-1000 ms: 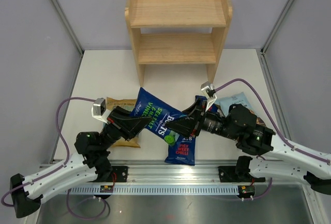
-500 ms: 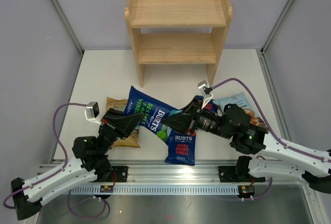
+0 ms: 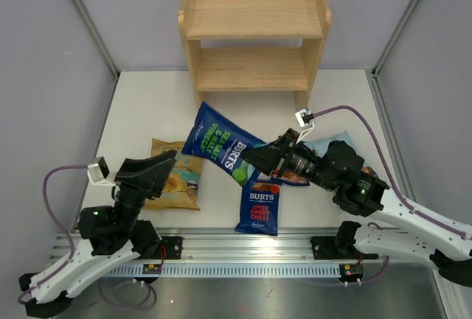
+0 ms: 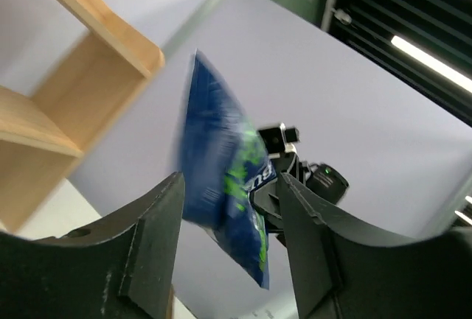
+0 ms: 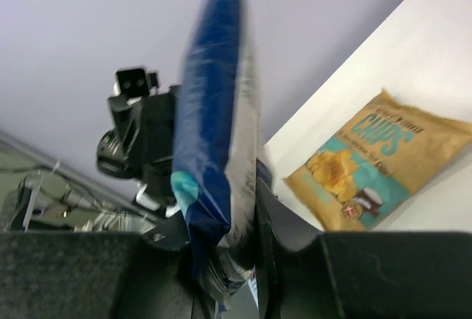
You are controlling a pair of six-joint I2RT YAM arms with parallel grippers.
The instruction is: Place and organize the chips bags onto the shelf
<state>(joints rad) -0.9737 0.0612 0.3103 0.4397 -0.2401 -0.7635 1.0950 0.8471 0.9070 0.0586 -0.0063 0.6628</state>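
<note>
Burts bag with green lettering (image 3: 220, 141) clamped at its lower end by the right gripper (image 3: 256, 160), held aloft before the shelf (image 3: 254, 35), left gripper (image 3: 164, 163) spread wide, empty, near the tan CHIPS bag (image 3: 175, 184)

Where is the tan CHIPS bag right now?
In the overhead view, the tan CHIPS bag lies flat on the table, left side, beside the left arm and left of the raised blue Burts bag.

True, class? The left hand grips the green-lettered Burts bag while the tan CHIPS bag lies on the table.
No: the top external view shows the right hand gripping the green-lettered Burts bag; the tan CHIPS bag lies on the table.
</note>
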